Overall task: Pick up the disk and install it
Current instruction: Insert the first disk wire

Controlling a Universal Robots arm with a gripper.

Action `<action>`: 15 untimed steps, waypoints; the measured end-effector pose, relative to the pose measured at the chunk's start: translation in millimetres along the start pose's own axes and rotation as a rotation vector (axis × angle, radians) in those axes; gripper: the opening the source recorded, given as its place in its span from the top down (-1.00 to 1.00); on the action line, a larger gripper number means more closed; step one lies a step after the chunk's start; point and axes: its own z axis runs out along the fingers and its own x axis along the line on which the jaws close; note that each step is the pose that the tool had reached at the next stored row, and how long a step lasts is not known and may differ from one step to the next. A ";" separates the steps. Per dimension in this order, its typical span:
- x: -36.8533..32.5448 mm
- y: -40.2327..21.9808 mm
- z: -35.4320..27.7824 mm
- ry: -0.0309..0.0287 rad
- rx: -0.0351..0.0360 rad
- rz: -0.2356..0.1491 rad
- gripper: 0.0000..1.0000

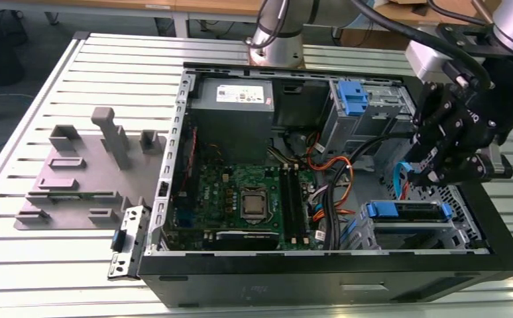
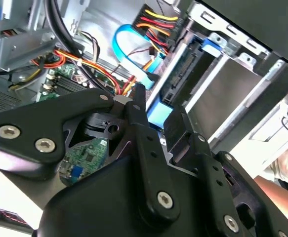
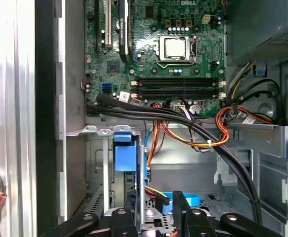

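Starting at the business end: the black metal fingers of the gripper are sitting spread apart. I'm not seeing anything clamped between them, just a bit of blue plastic showing through the gap.

Right beyond them the disk, a flat rectangular silver metal drive with blue plastic rails, is lying in its thin sheet-metal bay, with its dark connector edge facing the wiring. In the exterior view it's sitting at the corner of the black steel computer case nearest the camera, on the exterior view's right. The gripper is hovering just above it.

So I'm reading this as the install end of the job, not the pickup. The drive looks seated or close to it, but I can't tell if it's fully home.

Any move from here is calling for small, straight motions. A glossy flat blue ribbon cable and a floppy bundle of orange, yellow and red wires are crowding in just beside the fingers. The smooth metal is also offering little to hold apart from the rails.
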 end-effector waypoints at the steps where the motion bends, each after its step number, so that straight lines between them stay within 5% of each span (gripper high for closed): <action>1: -0.9 -0.3 0.2 0.0000 -0.0001 0.000 0.15; 7: -2.5 -7.0 2.8 0.0000 -0.0001 0.000 0.15; 15: -2.8 -7.3 16.9 0.0002 0.0000 0.000 0.15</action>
